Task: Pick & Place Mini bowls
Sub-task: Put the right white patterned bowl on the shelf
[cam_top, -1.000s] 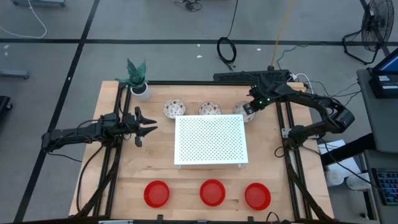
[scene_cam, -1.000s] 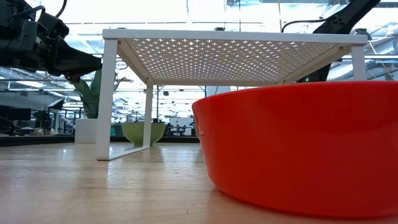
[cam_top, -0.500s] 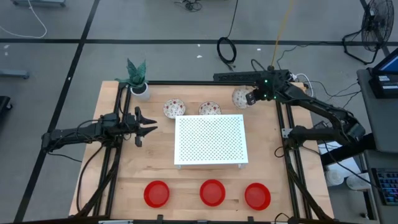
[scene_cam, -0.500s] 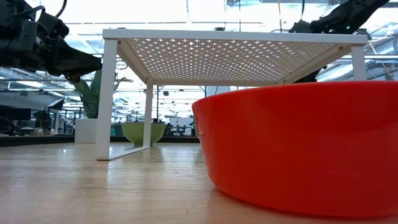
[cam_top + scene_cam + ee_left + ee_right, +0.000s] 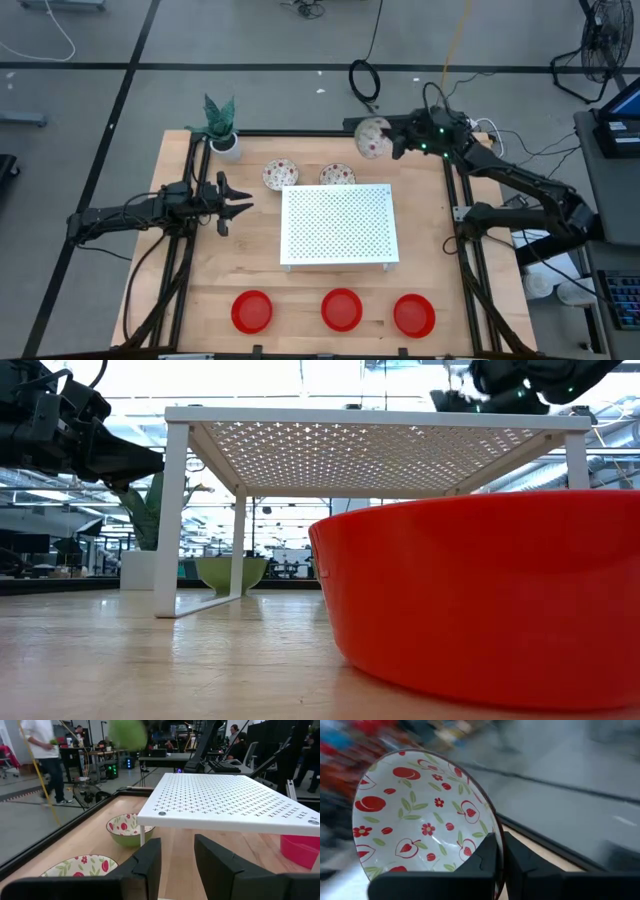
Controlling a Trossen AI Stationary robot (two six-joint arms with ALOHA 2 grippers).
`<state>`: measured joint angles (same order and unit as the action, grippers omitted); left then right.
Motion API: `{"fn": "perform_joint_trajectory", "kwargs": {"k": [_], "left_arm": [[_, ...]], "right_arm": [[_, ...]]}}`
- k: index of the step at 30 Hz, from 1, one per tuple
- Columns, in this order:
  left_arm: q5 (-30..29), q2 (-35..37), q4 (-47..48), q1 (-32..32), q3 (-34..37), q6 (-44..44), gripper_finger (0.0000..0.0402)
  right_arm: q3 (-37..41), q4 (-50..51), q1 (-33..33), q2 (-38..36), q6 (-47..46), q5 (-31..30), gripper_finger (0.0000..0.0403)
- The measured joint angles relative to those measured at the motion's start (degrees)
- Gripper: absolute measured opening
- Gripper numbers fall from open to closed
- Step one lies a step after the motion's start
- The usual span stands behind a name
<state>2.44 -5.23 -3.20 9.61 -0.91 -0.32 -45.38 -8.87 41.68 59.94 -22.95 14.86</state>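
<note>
Fingers of your right gripper (image 5: 496,865) pinch the rim of a speckled mini bowl (image 5: 374,138), tilted, lifted beyond the tabletop's (image 5: 240,265) far edge; left gripper (image 5: 240,205) waits, parted, empty.

The right arm reaches across the upper right of the high view. The right gripper (image 5: 392,140) is pinched tight on the rim of a bowl (image 5: 373,138). The left arm lies at the left, and the left gripper (image 5: 240,203) is partly spread.

bowls (image 5: 341,309) before board (image 5: 339,224) — plant (image 5: 220,125) behind
</note>
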Motion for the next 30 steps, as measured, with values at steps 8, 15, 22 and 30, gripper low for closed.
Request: {"fn": "perform_joint_trajectory", "kwargs": {"k": [8,15,22,30], "left_arm": [[0.01,0.00,0.00,0.01,0.00,-0.02,0.0120],[0.01,0.00,0.00,0.01,0.00,-0.03,0.0120],[0.00,0.00,0.00,0.02,0.00,0.00,0.0120],[0.02,0.00,0.00,0.02,0.00,0.02,0.0120]], "right_arm": [[-15.90,2.99,-7.28,5.11,-4.31,7.86,0.0002],[-41.21,30.15,-16.00,17.33,3.75,7.47,0.0001],[-57.23,53.27,-21.69,29.03,7.42,7.42,0.0001],[-60.81,67.85,-22.31,37.10,6.15,7.40,0.0001]]}}
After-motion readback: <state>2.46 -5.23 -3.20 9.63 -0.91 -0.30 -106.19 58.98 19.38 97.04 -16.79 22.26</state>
